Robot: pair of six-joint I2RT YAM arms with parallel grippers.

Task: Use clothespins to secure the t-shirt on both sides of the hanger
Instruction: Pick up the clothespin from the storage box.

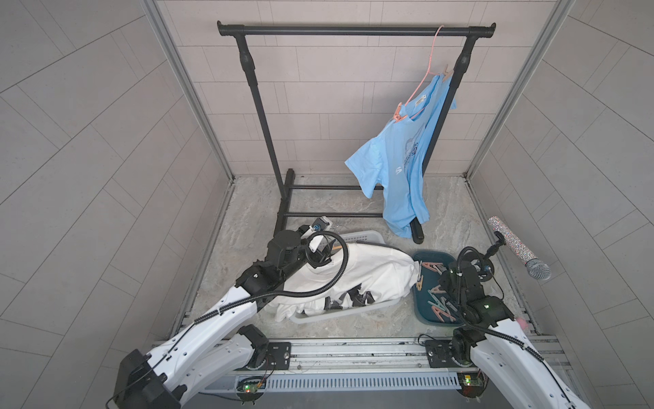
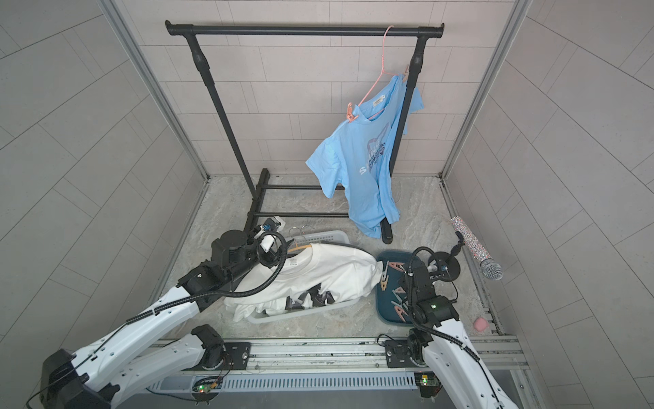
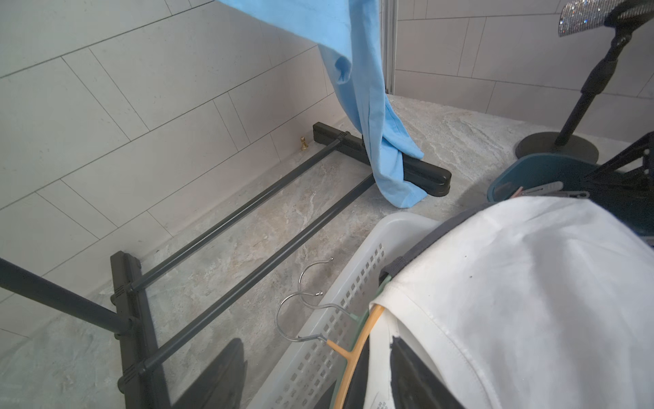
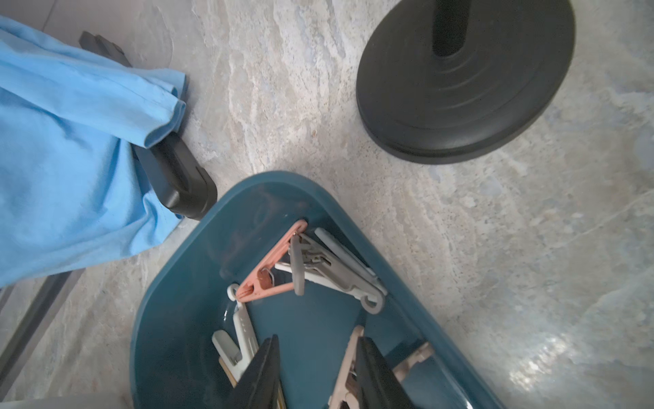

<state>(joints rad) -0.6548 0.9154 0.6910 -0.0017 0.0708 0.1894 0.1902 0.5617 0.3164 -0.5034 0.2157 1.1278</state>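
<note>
A white t-shirt (image 1: 371, 276) lies in a pale basket (image 3: 354, 283) on an orange hanger (image 3: 364, 340). My left gripper (image 3: 315, 341) is open, one finger outside the basket and the other inside the shirt's collar, with the hanger neck between them. Several clothespins lie in a teal tray (image 4: 226, 202). My right gripper (image 4: 318, 338) reaches down into it, jaws apart; a beige clothespin (image 4: 348, 364) rests against one finger. A blue t-shirt (image 1: 389, 159) hangs on a pink hanger (image 1: 424, 85) with a peach clothespin (image 1: 399, 115) on its near shoulder and another (image 1: 446, 72) on its far shoulder.
The black clothes rack (image 1: 354, 31) stands at the back, its foot (image 4: 177, 180) just beside the tray. A glittery microphone (image 1: 516, 248) on a round black base (image 4: 460, 81) stands right of the tray. A second hanger's wire hook (image 3: 311, 279) pokes over the basket rim.
</note>
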